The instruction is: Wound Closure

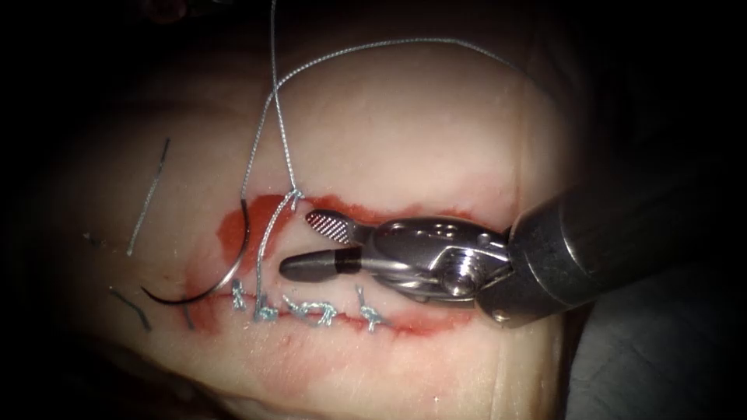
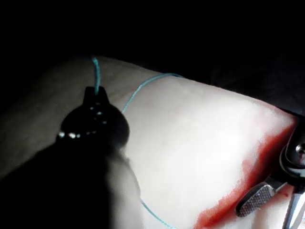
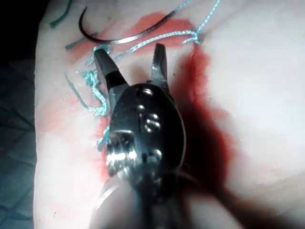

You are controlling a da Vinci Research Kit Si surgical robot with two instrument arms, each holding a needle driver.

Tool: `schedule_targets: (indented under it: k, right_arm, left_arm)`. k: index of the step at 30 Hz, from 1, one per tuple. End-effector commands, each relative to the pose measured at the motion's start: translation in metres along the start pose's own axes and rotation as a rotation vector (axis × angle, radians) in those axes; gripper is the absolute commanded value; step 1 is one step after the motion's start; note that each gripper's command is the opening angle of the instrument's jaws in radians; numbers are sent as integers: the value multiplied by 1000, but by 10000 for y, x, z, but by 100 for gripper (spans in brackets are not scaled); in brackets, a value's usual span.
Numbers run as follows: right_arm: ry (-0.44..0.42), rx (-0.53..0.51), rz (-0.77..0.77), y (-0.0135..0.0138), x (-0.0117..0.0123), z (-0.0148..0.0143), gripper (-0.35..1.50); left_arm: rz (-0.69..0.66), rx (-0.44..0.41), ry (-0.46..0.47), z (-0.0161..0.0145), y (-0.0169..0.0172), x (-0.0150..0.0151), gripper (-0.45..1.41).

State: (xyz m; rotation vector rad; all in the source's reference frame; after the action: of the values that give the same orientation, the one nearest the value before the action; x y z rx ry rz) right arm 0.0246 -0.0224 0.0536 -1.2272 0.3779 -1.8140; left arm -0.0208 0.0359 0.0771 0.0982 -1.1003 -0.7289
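The cut in the tissue (image 1: 405,132) was viewed by the endoscope from above and in front. The right tool (image 3: 129,57) was viewed from very close along its shaft, and the left tool (image 2: 95,95) likewise; the thread (image 1: 284,140) was shared.

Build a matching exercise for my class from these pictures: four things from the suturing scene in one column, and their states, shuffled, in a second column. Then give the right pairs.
Column one
1. needle
2. right tool
3. left tool
4. cut end of thread

Column two
a. jaws open, holding nothing
b. jaws shut on the thread
c. lying free on the tissue, held by neither tool
d. loose on the tissue, left of the needle

Right pairs: 1-c, 2-a, 3-b, 4-d
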Motion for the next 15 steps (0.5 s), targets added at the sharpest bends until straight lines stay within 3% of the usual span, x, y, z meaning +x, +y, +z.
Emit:
schedule_targets:
  k: [1,8,15]
  right_arm:
    - [-3,0,22,-3,-2,7,133]
    - [-18,44,77,-27,-14,27,131]
    - [-31,38,141,-54,-4,62,131]
  left_arm:
    - [-7,8,-9,5,0,-4,-45]
    - [-49,67,-70,5,-16,-13,-45]
    - [-73,82,-99,4,-15,-16,-45]
